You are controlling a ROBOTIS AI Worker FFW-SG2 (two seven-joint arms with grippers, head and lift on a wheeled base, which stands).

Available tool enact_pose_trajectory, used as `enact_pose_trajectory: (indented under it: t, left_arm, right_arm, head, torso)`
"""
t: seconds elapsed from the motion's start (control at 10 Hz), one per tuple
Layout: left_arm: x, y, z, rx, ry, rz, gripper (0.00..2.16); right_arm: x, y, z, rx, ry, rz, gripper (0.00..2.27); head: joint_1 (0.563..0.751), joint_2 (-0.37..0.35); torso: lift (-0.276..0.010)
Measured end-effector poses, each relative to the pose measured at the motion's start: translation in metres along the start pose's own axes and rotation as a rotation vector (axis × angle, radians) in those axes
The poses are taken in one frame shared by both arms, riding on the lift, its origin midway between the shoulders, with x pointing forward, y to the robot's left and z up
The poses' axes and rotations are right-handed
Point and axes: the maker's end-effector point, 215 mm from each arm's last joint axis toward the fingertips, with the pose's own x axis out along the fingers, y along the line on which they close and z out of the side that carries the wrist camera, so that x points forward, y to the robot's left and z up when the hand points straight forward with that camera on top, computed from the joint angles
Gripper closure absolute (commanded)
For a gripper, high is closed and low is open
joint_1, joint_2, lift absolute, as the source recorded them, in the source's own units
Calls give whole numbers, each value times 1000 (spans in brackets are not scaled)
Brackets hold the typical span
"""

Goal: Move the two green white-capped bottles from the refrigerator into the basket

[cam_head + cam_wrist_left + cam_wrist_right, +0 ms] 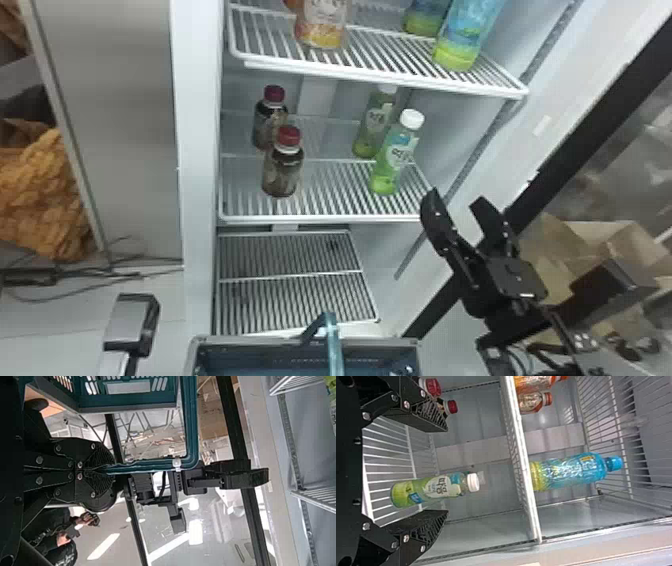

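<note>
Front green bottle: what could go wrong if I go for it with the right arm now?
The front green bottle stands close to the rear one, so a push could topple both. The right gripper's open fingers might clip the shelf's front rim. The left gripper grips the basket by its handle, so it may tilt when loaded.

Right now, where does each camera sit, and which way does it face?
Head view: on the robot's head, facing forward and down into the refrigerator; the right gripper shows.
Left wrist view: on the left wrist, facing along the left gripper, closed on the basket handle.
Right wrist view: on the right wrist, facing the shelves past its gripper's open fingers.
Head and right wrist views share the front green bottle.
</note>
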Motion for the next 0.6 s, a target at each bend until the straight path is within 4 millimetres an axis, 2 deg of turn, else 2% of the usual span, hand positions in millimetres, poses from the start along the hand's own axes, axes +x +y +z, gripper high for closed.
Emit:
enact_pose_trajectory:
  t: [0.2, 0.6]
  left_arm:
    - [0, -1, 1, 0, -3, -4, 1134]
    - [1, -2, 1, -1, -7, -8, 1134]
  right_arm:
    - [2, -5, -10, -4, 21, -9, 341]
    - [24, -17, -27, -15, 3, 4, 318]
  head:
    - [695, -350]
    - [695, -350]
  torso:
    - [-263]
    - [-263]
